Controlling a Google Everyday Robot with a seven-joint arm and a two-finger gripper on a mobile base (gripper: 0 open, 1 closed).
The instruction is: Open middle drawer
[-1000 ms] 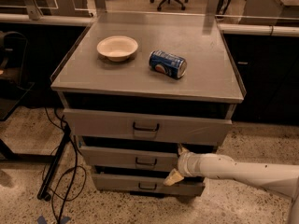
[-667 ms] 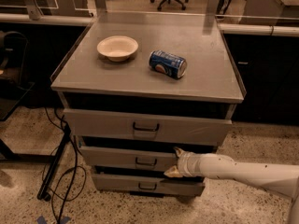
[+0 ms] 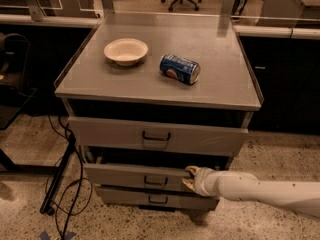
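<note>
The middle drawer [image 3: 130,175] is the grey front with a small black loop handle [image 3: 156,180], between the taller top drawer [image 3: 110,132] and the bottom drawer [image 3: 125,196] of the grey cabinet. It stands a little out from the cabinet, with a dark gap above it. My gripper [image 3: 188,178] is at the right part of the middle drawer's front, right of the handle, at the drawer's top edge. My white arm [image 3: 260,189] reaches in from the lower right.
On the cabinet top [image 3: 150,84] lie a white bowl [image 3: 126,50] and a blue can [image 3: 180,68] on its side. Black cables and a stand leg [image 3: 60,176] lie on the floor to the left. Office chairs and desks stand behind.
The gripper has moved slightly toward the camera with the middle drawer's front. The middle drawer has slid out a little toward the camera.
</note>
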